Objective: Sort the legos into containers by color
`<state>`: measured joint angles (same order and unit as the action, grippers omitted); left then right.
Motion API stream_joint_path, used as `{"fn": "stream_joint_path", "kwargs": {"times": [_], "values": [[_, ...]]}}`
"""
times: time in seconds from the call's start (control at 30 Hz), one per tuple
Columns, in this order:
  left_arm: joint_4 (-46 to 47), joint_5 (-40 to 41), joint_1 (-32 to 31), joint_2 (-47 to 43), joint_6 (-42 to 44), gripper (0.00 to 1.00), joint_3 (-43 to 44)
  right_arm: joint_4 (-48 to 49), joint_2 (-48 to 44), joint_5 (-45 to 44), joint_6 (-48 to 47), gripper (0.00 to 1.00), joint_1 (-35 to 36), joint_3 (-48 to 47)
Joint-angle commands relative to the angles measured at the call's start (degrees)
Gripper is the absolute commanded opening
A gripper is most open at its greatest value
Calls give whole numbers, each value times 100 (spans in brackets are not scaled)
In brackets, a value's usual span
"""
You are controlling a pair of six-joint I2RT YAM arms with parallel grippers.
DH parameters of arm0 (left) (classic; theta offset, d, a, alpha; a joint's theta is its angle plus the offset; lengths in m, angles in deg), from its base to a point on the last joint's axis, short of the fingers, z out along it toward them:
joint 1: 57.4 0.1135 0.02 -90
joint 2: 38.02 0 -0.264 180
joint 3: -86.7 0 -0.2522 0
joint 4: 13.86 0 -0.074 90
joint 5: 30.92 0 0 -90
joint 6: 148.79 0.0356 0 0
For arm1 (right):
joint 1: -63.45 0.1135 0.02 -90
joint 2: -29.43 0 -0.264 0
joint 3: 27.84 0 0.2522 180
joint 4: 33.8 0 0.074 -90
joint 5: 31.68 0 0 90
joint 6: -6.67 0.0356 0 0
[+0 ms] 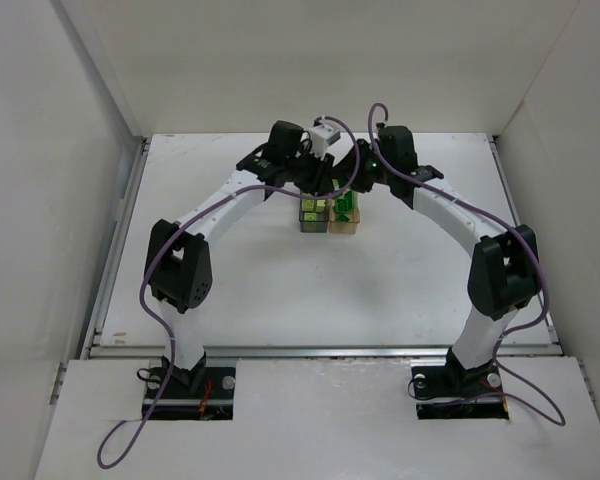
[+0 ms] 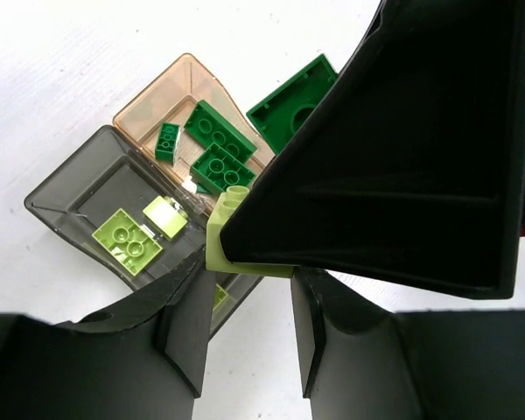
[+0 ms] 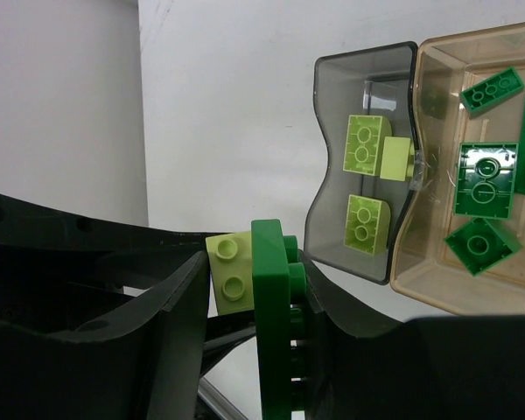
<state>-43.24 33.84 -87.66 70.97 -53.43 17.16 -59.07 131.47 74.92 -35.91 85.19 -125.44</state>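
The smoky grey container holds three pale yellow-green legos. The amber container joined to it holds several bright green legos. My right gripper is shut on an upright bright green plate with a pale yellow-green brick stuck to its face. My left gripper closes its fingertips on that pale brick, just beside the grey container and the amber one. The plate shows behind. From above, both grippers meet over the containers.
White walls enclose the table on the left, back and right. A metal rail runs along the near edge by the arm bases. Purple cables hang off both arms.
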Motion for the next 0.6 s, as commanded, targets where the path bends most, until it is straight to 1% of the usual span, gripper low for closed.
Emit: {"fn": "stream_joint_path", "kwargs": {"times": [0.0, 0.07, 0.2, 0.23, 0.27, 0.3, 0.37, 0.43, 0.47, 0.5, 0.57], "values": [[-161, 396, 117, -458, 386, 0, -134, -185, -219, -614, -364, 23, -240, -195], [-161, 528, 117, -458, 500, 0, -195, -255, -290, -614, -417, 31, -293, -195], [-38, 686, 117, -458, 632, 0, -196, -492, -351, -614, -523, 31, -293, -195], [-38, 686, 117, -405, 711, 0, -196, -493, -412, -614, -523, 33, -293, -195], [-38, 782, 65, -405, 711, 0, -196, -493, -465, -614, -575, 36, -293, -195], [-38, 861, 64, -405, 807, 0, -196, -493, -466, -553, -576, 44, -293, -195], [-38, 914, 12, -405, 905, 0, -196, -545, -518, -500, -576, 51, -293, -247], [15, 976, 11, -352, 958, 0, -196, -546, -579, -500, -629, 49, -293, -248], [15, 977, 11, -352, 1010, 0, -196, -615, -632, -500, -629, 45, -293, -248], [15, 1029, 11, -352, 1010, 0, -248, -616, -633, -500, -629, 44, -293, -248], [15, 1100, 11, -352, 1063, 0, -249, -668, -685, -500, -681, 44, -293, -195]]}}
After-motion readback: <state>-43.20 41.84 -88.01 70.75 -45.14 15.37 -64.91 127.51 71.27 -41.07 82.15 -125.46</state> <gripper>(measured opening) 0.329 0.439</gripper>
